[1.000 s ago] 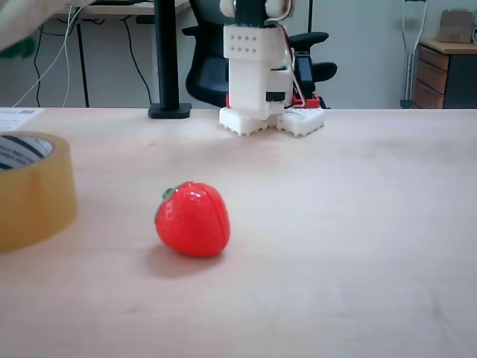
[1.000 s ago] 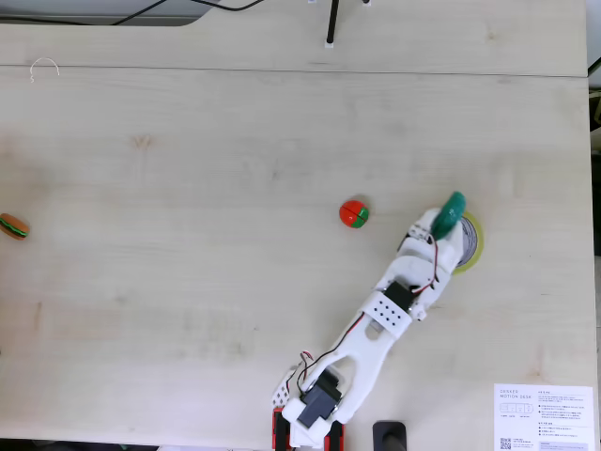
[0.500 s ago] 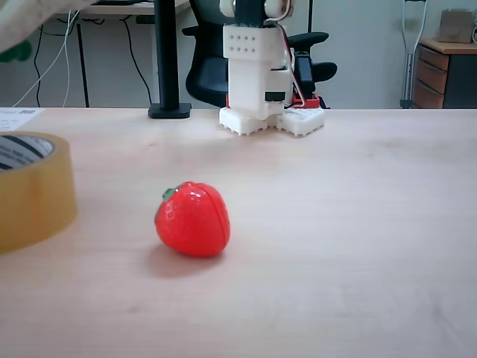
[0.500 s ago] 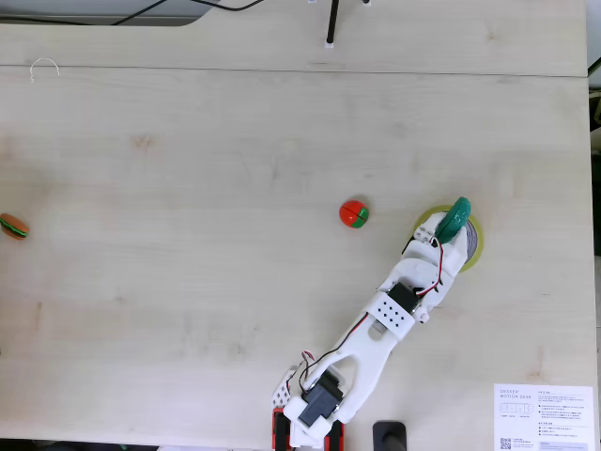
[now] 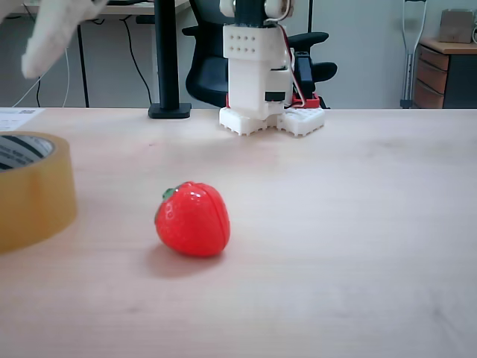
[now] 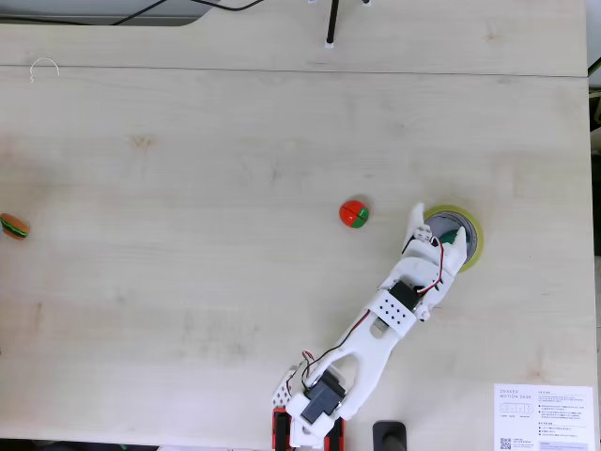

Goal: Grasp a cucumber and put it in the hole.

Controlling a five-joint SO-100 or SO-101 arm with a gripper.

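The dark green cucumber point(image 6: 452, 235) lies inside the hole point(image 6: 441, 225) of the yellowish-tan tape roll point(image 6: 475, 237), partly hidden by the arm in a fixed view from above. My gripper point(image 6: 434, 242) hangs open over the roll's near-left side with nothing between its fingers. In a low fixed view the tape roll point(image 5: 30, 190) stands at the left edge, and one white finger point(image 5: 54, 31) shows above it at the top left. The cucumber is hidden there by the roll's wall.
A red toy strawberry point(image 5: 192, 218) sits mid-table, to the left of the roll from above, strawberry point(image 6: 353, 213). A small toy burger point(image 6: 13, 226) lies at the far left edge. A white printed sheet point(image 6: 544, 416) lies at the bottom right. The arm's base point(image 5: 270, 112) stands at the table's back.
The gripper has opened and let go of the cucumber, which dropped from between the fingers into the roll's hole. The strawberry has not moved.
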